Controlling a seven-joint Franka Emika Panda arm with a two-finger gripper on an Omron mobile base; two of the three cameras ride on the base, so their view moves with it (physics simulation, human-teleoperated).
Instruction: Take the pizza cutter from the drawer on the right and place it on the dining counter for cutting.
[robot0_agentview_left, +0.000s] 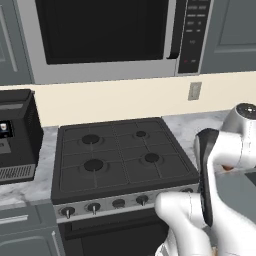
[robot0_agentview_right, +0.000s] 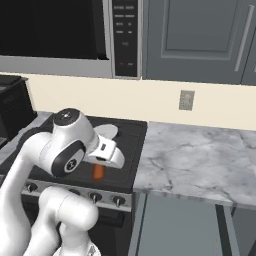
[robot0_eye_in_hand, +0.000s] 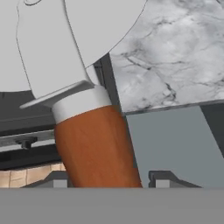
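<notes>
- While it sits up in the air over the stove's right edge, the pizza cutter (robot0_eye_in_hand: 94, 148) is clamped between the fingertips (robot0_eye_in_hand: 59, 179) of the gripper (robot0_eye_in_hand: 107, 181), so the pincer is grasping it by the handle.
- Looks-wise: fat reddish-brown handle, pale grey collar above it, then a big flat light-grey round blade (huge in the hand view because it's so close).
- From the right base view you just get an orange stub (robot0_agentview_right: 98, 171) poking below the white hand, with the pale disc (robot0_agentview_right: 106, 131) above it.
- Right under and behind it is the black stove (robot0_agentview_left: 120, 155), four burners, knobs along the front.
- Beside that, the marble worktop (robot0_agentview_right: 195, 160) runs off to the right, with the open grey drawer (robot0_agentview_right: 175, 225) below its edge.
- Further out: microwave (robot0_agentview_left: 105, 35) overhead, a wall outlet (robot0_agentview_right: 186, 100), grey upper cabinets (robot0_agentview_right: 200, 35), and a dark appliance (robot0_agentview_left: 15, 135) left of the stove.
- Robot's own arm blocks most of the cutter in the left base view.
</notes>
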